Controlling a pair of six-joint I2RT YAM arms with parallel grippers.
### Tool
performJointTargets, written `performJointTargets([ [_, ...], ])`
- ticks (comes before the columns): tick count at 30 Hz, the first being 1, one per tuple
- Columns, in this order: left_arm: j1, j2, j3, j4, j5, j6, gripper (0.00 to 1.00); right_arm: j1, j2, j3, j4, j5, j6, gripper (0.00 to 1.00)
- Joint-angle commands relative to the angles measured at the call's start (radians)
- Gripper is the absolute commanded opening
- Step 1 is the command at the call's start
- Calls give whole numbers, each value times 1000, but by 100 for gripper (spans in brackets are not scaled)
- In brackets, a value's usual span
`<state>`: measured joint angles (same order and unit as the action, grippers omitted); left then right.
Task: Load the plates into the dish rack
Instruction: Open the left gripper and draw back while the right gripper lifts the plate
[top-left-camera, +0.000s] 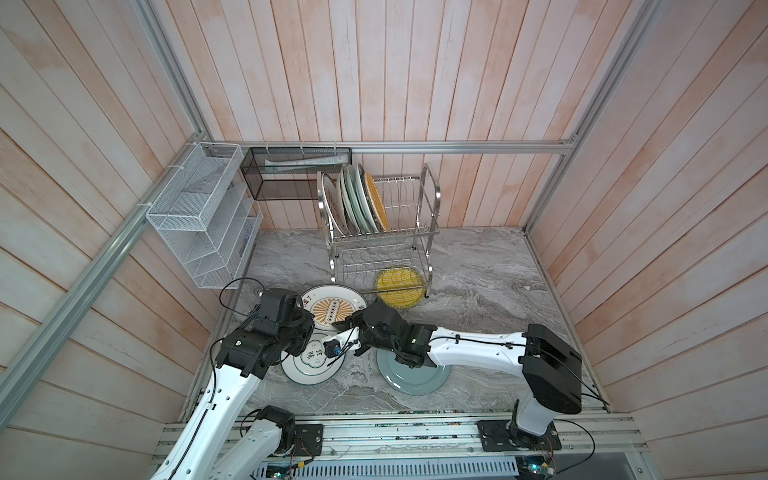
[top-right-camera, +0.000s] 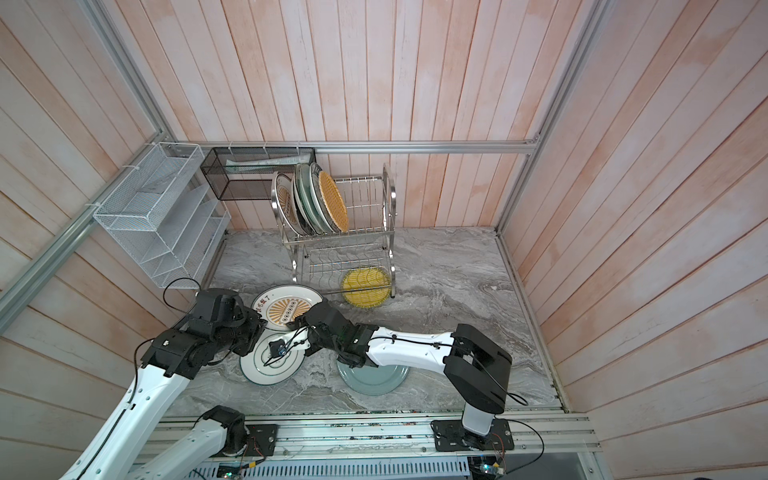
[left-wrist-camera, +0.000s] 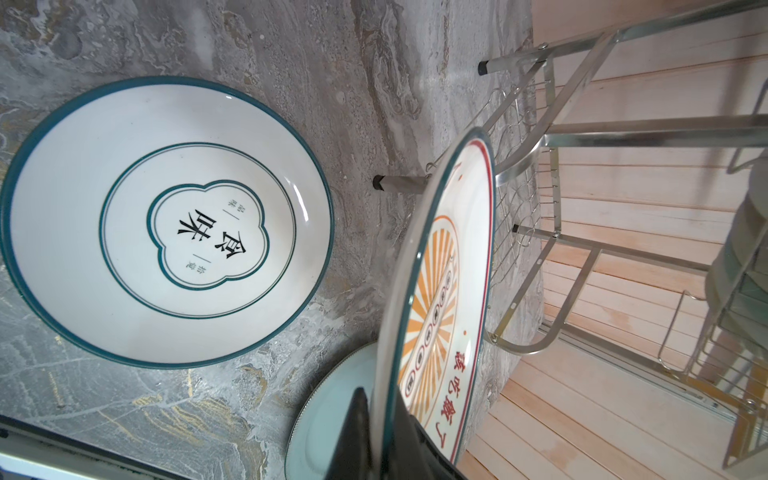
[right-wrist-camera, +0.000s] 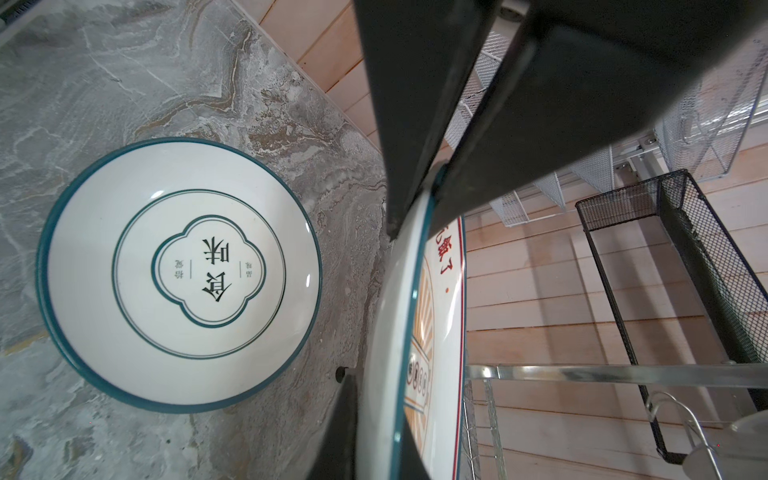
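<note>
plainly, the right jaws are clenched on the rim of the sunburst plate. the left jaws bracket the same rim close by; whether they pinch it or only stand either side of it i cannot tell. the plate hangs tilted above the surface, just in front of the dish rack, toward its left end.

by my reading the job is about half done. about five plates stand on edge, packed at the left end of the rack's upper tier, and the slots to their right are bare. a yellow woven plate lies flat at the rack's right foot, seen through the lower tier's wires; whether it rests on that tier or under it i cannot tell. left to load are the held plate, a teal-rim plate and a grey-blue plate. both of those lie flat on the surface well in front of the rack, the grey-blue one partly under the right arm.

only the wrist views show the rim between the jaws; in both top views the wrists hide it. only the top views show the rack's whole load and the yellow plate.
</note>
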<state>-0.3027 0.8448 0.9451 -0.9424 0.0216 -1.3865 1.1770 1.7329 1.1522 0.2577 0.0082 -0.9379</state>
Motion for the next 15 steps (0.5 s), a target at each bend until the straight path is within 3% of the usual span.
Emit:
performJointTargets([
  [1, -4, -38, 2, 95, -15, 53, 35, -7, -33, -29, 62, 57, 94, 0],
  [7, -4, -103, 19, 168, -22, 194, 98, -13, -106, -99, 110, 72, 162, 0],
  [15, -4, -310, 0, 404, -1, 478, 100, -8, -299, -196, 112, 42, 358, 0],
])
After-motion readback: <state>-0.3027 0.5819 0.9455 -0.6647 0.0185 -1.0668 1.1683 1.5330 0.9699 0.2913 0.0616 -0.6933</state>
